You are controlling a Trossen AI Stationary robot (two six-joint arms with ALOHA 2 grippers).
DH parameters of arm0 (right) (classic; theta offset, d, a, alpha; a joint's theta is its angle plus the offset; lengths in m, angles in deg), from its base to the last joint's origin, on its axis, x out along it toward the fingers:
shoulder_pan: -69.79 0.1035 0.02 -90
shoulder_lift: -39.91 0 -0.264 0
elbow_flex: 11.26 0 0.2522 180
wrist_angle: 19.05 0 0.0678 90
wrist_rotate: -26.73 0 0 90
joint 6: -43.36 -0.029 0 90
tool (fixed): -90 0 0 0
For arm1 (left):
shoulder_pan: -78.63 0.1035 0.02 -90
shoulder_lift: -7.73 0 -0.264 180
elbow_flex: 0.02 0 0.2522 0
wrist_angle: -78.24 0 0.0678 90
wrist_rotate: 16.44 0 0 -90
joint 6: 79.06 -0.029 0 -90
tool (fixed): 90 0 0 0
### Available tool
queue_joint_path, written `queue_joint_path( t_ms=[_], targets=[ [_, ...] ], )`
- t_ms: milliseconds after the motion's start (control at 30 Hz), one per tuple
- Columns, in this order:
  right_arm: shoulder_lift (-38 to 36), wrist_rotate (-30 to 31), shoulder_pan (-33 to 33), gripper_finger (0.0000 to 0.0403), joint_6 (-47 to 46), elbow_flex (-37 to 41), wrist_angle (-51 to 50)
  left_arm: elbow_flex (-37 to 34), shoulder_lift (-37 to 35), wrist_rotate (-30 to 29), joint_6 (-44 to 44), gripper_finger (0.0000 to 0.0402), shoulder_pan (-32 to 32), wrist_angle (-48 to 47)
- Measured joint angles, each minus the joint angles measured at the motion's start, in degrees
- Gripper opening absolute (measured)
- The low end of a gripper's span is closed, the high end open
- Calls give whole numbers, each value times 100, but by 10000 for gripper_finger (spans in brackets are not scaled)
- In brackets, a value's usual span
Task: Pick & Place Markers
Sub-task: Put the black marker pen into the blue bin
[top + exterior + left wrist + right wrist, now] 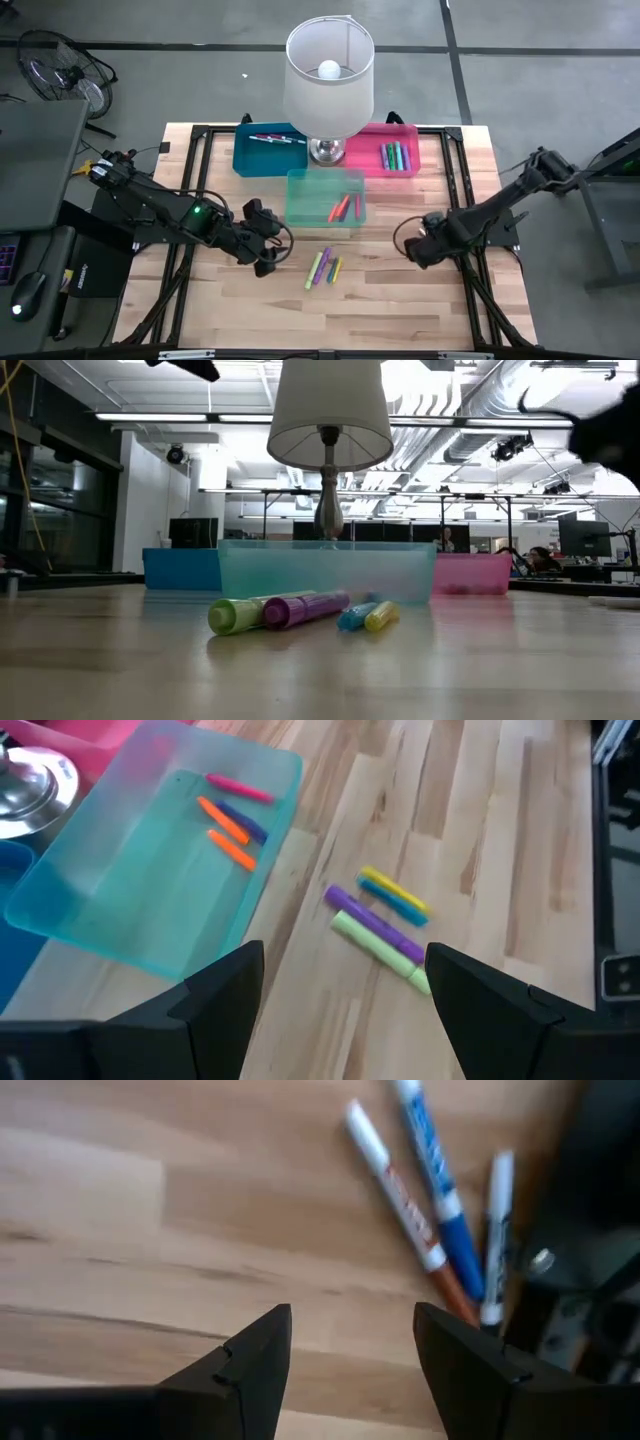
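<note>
Several markers lie side by side on the wooden table: green, purple, blue and yellow, also seen as a cluster of markers. My left gripper hovers open above the table, left of them, slanting down toward them. My right gripper is open, pointing down over bare wood right of them. Three markers lie on the wood just beyond its fingers. More markers lie in the teal bin.
A lamp stands at the back centre, between a blue bin and a pink bin, each holding markers. The teal bin sits in front of the lamp's base. Bare wood lies toward the near edge.
</note>
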Motion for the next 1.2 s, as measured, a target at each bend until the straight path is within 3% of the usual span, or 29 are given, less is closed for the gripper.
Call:
queue_joint_path(
  t_ms=[200, 767, 1200],
  targets=[
    [312, -694, 220, 200, -206, 444, -81, 0, 0, 149, -291, 275, 0, -51],
    [1287, -1195, 249, 200, -889, 609, 397, 0, 0, 391, -419, 275, 2, -52],
    [1453, -1671, 244, 200, -1313, 959, 444, 0, 0, 437, -547, 275, 0, -48]
  ],
)
